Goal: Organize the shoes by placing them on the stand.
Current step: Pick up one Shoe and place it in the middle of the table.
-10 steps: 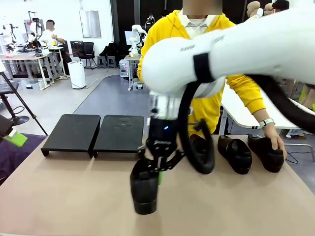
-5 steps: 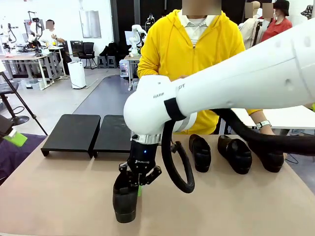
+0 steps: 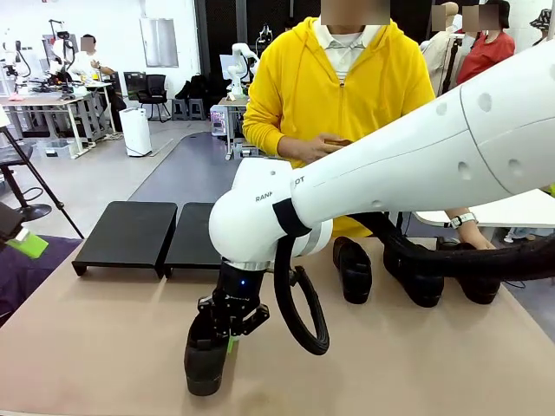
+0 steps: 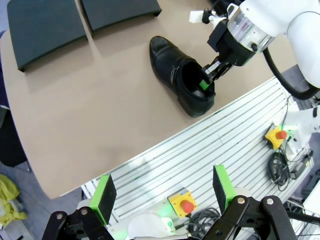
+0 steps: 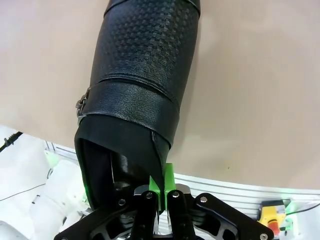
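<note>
My right gripper [image 3: 227,334] is shut on the heel rim of a black shoe [image 3: 205,362], low over the table near its front edge. In the right wrist view the pads [image 5: 168,182] pinch the shoe's [image 5: 142,65] back collar. The left wrist view shows that shoe [image 4: 177,75] with the right gripper [image 4: 209,81] at its heel. The stand [image 3: 130,230], two black panels, sits at the far left with nothing on it. Three more shoes [image 3: 353,269] line the far right, partly hidden by my right arm. My left gripper [image 4: 162,187] hangs open off the table's front edge.
A person in a yellow hoodie [image 3: 347,95] stands at the far side, one wrist near the rightmost shoe [image 3: 475,279]. Bare table lies between the held shoe and the stand's right panel [image 4: 117,10]. Below the left gripper is a slatted base with red stop buttons [image 4: 186,204].
My right arm has carried the shoe to the left and nearer the front edge of the table. The left gripper has not moved.
</note>
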`<control>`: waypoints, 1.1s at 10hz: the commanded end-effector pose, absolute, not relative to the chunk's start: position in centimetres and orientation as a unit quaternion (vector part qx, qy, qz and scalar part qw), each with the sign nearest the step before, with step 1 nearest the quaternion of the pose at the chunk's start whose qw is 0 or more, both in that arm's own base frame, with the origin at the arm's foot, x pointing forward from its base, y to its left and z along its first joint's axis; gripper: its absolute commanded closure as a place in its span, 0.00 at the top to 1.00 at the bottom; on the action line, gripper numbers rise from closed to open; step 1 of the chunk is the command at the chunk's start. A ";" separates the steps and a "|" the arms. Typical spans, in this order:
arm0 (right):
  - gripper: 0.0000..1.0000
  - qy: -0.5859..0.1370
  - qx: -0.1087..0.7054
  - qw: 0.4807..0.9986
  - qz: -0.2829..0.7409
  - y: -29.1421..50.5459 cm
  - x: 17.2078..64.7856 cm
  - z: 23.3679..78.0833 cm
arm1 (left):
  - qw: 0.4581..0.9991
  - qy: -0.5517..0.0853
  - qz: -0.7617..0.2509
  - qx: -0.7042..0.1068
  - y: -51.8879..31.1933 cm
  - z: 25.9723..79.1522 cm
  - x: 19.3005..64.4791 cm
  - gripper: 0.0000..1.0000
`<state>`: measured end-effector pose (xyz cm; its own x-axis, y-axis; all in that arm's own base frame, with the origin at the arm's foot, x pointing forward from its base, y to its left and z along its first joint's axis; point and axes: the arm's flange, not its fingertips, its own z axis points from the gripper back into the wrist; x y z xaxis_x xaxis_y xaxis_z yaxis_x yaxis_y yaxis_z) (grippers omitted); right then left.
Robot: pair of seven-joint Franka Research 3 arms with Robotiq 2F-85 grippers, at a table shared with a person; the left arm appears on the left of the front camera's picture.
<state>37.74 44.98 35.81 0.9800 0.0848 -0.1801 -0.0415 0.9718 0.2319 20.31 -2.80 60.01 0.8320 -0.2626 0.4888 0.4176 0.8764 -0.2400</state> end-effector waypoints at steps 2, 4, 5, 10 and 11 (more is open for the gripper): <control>0.71 0.116 0.127 0.985 0.030 45.4 38.1 36.1 | 0.940 -0.231 -0.182 -0.176 -2.8 60.1 20.4 1.00; 1.00 0.115 0.124 0.985 0.032 45.3 38.0 36.2 | 0.940 -0.231 -0.182 -0.176 -2.8 60.1 20.4 1.00; 1.00 0.115 0.127 0.985 0.036 45.2 38.0 36.4 | 0.940 -0.231 -0.182 -0.176 -2.8 60.1 20.4 1.00; 1.00 0.091 0.150 0.983 0.055 43.0 36.0 40.7 | 0.940 -0.231 -0.182 -0.176 -2.8 60.1 20.4 1.00; 1.00 0.079 0.142 0.985 0.057 42.1 34.9 42.7 | 0.940 -0.231 -0.182 -0.176 -2.8 60.1 20.4 1.00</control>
<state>36.62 44.26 41.23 0.9799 0.1225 -0.1574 -0.0732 0.9548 0.2880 20.31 -2.80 60.01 0.8321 -0.2626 0.4885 0.4175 0.8764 -0.2400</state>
